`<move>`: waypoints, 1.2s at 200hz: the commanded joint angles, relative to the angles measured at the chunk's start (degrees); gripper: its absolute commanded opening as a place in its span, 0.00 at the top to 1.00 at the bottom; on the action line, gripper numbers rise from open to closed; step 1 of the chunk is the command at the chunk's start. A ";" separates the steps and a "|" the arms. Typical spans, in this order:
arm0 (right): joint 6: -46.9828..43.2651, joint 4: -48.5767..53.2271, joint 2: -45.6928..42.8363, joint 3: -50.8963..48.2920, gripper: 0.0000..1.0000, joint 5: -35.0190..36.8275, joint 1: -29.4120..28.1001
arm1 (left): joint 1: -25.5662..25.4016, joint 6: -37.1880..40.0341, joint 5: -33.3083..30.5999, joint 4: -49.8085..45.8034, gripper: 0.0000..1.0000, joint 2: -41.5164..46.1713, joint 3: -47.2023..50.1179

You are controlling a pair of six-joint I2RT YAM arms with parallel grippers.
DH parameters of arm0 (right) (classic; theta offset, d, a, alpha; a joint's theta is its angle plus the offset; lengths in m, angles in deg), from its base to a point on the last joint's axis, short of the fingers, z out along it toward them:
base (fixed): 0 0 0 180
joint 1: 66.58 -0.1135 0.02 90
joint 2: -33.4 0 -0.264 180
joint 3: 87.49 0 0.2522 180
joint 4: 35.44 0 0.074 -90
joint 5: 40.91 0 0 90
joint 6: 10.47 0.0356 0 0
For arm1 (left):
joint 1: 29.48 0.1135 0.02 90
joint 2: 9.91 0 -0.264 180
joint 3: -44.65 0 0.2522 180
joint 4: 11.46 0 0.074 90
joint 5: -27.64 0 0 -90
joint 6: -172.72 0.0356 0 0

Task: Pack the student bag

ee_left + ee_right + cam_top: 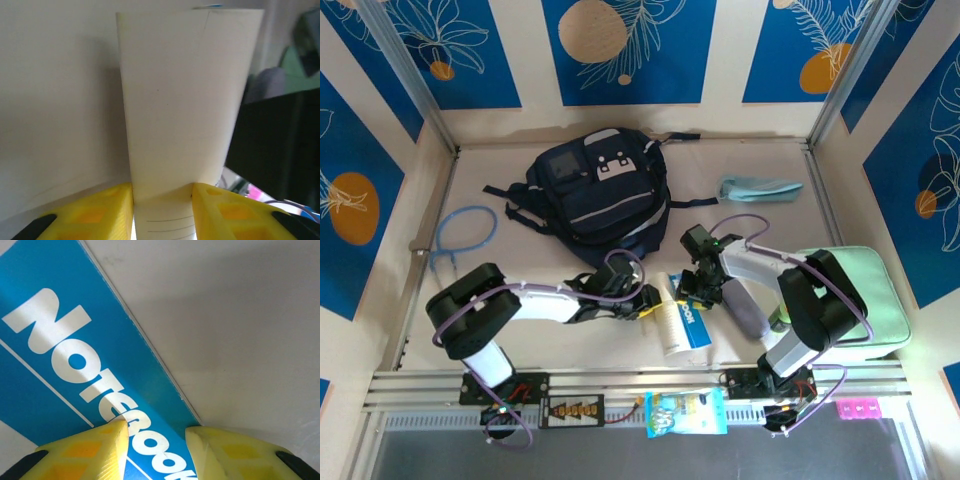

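Pinching blue-and-white paper notebook (pixel 681 320) in left hand (pixel 162 188), right hand (pixel 156 428) astride, grip unclear; dark navy fabric backpack (pixel 595 190) beyond, seemingly unpacked.

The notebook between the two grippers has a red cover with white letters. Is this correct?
No. The notebook between the left gripper and the right gripper has a blue cover with white letters, not red. The right wrist view shows it.

Notebook (pixel 60 365): title lettering cut off by the lower frame edge, with the final letters partly covered by the right gripper (pixel 156 426). Right of the notebook, left wrist view: grey and green shapes (pixel 270 82) blurred — unidentifiable. Right jaws' hold on the notebook — indeterminate.
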 commanded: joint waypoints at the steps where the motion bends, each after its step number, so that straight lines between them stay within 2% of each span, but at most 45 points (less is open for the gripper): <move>1: 0.84 -2.86 5.81 -3.29 0.59 3.88 -1.39 | -0.91 2.00 1.44 8.80 0.65 2.40 1.24; 44: 1.16 -3.38 6.50 -3.65 0.59 3.82 -1.41 | -0.92 5.04 2.05 9.62 0.58 3.63 0.90; 80: 1.72 -3.89 6.39 -4.05 0.59 3.56 -1.17 | -0.91 5.75 0.91 7.65 0.59 3.40 0.39; 115: 2.12 -4.61 4.99 -4.88 0.59 3.20 -1.15 | -0.83 7.29 -1.25 -1.91 0.71 3.06 -1.37; 133: 2.29 -5.08 3.54 -5.12 0.59 2.80 -1.10 | -0.88 7.35 -1.55 -2.18 0.75 3.05 -1.26; 152: 2.29 -5.24 0.92 -5.13 0.58 2.58 -0.95 | -0.72 7.64 -2.59 -2.90 0.85 3.95 -1.17; 176: 2.30 -4.93 -4.82 -4.56 0.55 3.14 -0.34 | -0.61 8.61 -4.00 -4.89 1.00 5.73 -1.82; 201: 1.29 -5.01 -11.93 -3.99 0.49 2.65 1.52 | 0.12 10.97 -5.07 -9.22 1.00 8.70 -3.91; 240: 0.04 -7.10 -22.20 -2.62 0.29 -0.81 6.61 | 3.63 17.38 -7.34 -18.87 1.00 14.75 -9.55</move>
